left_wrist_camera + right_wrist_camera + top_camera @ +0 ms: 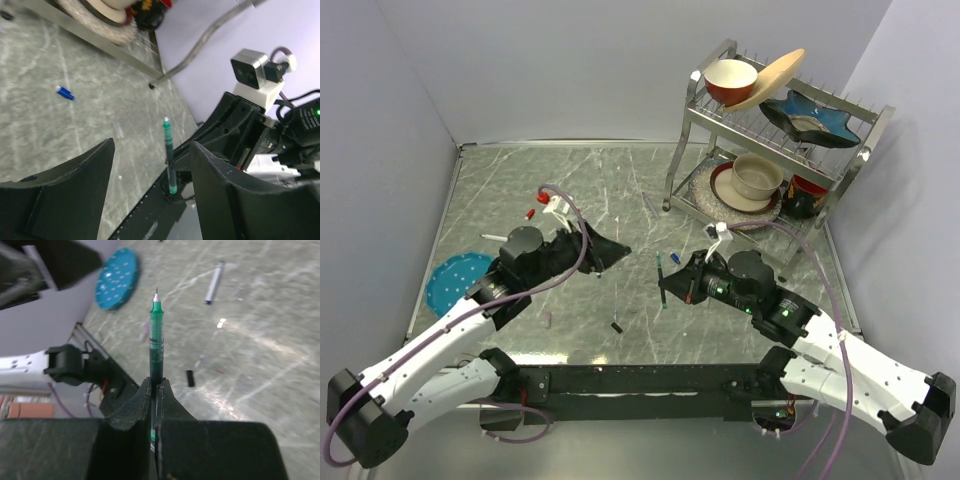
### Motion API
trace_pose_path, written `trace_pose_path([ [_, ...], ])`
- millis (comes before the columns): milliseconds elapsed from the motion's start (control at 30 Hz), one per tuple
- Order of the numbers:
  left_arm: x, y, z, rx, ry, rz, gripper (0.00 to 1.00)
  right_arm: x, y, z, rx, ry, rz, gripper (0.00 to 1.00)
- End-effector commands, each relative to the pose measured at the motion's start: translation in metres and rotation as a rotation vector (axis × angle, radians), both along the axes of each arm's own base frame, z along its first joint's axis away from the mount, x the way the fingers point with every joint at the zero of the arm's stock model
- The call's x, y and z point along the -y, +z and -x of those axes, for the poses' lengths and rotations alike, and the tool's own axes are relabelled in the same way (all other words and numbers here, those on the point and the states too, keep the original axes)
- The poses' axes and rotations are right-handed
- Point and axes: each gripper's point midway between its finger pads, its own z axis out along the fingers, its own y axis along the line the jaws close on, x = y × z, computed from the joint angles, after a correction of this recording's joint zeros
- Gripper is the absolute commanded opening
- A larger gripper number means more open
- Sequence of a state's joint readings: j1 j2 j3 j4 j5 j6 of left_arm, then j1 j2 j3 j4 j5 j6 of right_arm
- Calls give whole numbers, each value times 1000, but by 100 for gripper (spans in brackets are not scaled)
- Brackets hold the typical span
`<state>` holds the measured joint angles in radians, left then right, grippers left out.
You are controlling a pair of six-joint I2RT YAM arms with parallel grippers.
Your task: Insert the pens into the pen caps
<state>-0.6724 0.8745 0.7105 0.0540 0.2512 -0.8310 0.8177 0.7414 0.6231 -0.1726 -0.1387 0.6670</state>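
Marbled tabletop [270,315] behind, green pen [156,340] juts from clamped right jaws

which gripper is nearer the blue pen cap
Right. The right gripper, shut on the green pen, sits right beside the blue pen cap; the left gripper, open, is farther off to its left.
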Motion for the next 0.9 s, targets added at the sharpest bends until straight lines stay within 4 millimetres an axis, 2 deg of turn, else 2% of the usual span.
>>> trace_pose_path([
  [0, 20, 28, 16, 53, -94, 95, 66, -18, 41, 3, 94, 55, -96, 0],
  [133, 32, 20, 18, 38, -105, 78, 64, -27, 44, 5, 103, 74, -114, 0],
  [267, 47, 4, 25, 1, -131, 61, 61, -31, 47, 5, 111, 75, -122, 0],
  [367, 55, 1, 26, -6, -138, 54, 58, -34, 49, 7, 115, 83, -124, 0],
  [433, 58, 5, 26, 3, -139, 54, 52, -34, 50, 8, 119, 87, -124, 0],
  [567, 65, 0, 27, -11, -147, 34, 40, -33, 50, 11, 121, 91, -129, 0],
  [667, 67, -2, 29, -10, -158, 31, 17, -33, 49, 13, 124, 100, -127, 0],
  [700, 67, -1, 30, -10, -159, 36, 4, -34, 49, 15, 124, 113, -126, 3],
  [733, 67, -1, 31, -4, -161, 42, 1, -35, 48, 16, 121, 121, -128, 20],
  [833, 66, 7, 36, 18, -181, 72, 1, -37, 45, 25, 111, 171, -129, 44],
  [867, 65, 11, 39, 25, -190, 82, 1, -36, 43, 28, 112, 179, -131, 47],
])
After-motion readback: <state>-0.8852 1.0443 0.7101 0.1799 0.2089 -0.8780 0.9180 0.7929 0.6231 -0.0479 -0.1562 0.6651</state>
